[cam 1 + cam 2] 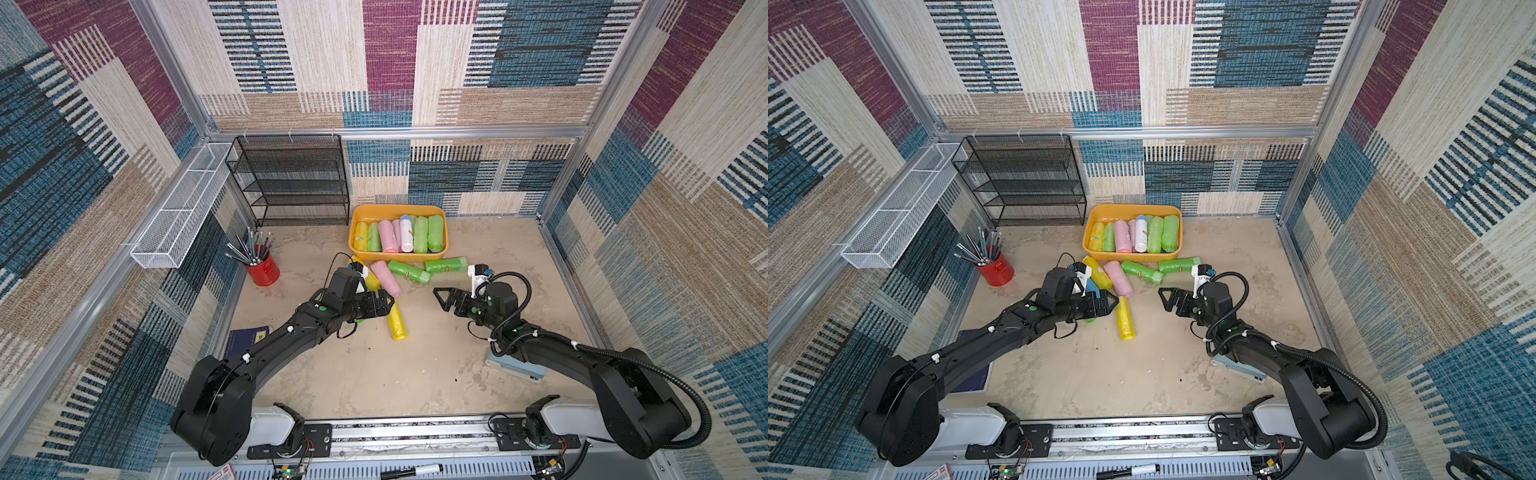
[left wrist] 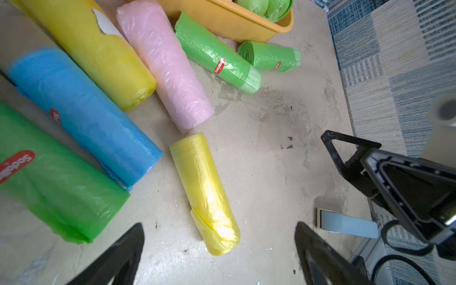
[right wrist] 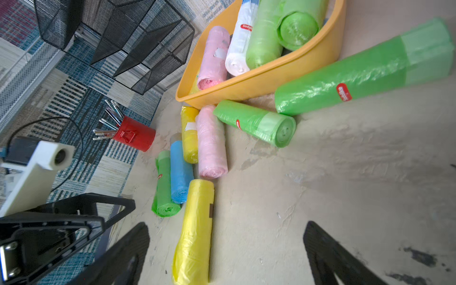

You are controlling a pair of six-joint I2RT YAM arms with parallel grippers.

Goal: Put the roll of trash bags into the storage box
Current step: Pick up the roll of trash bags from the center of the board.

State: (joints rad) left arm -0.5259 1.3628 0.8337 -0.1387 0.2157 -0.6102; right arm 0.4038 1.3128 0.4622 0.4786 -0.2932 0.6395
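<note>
The orange-yellow storage box (image 1: 397, 256) stands at the back of the table with several rolls lying side by side in it. Loose rolls of trash bags lie in front of it: a small yellow roll (image 1: 397, 322), a pink roll (image 1: 386, 277) and two green rolls (image 1: 409, 272). My left gripper (image 1: 390, 301) hovers open over the small yellow roll (image 2: 204, 187), whose near end lies between the wide-apart fingers in the left wrist view. A blue roll (image 2: 81, 111) and a darker green roll (image 2: 49, 182) lie beside it. My right gripper (image 1: 442, 297) is open and empty, right of the pile.
A red cup of pencils (image 1: 262, 268) stands at the left. A black mesh rack (image 1: 291, 183) and a white wire basket (image 1: 183, 212) line the back left. A dark blue book (image 1: 243, 338) lies under my left arm, a pale blue stapler (image 1: 515, 368) under my right.
</note>
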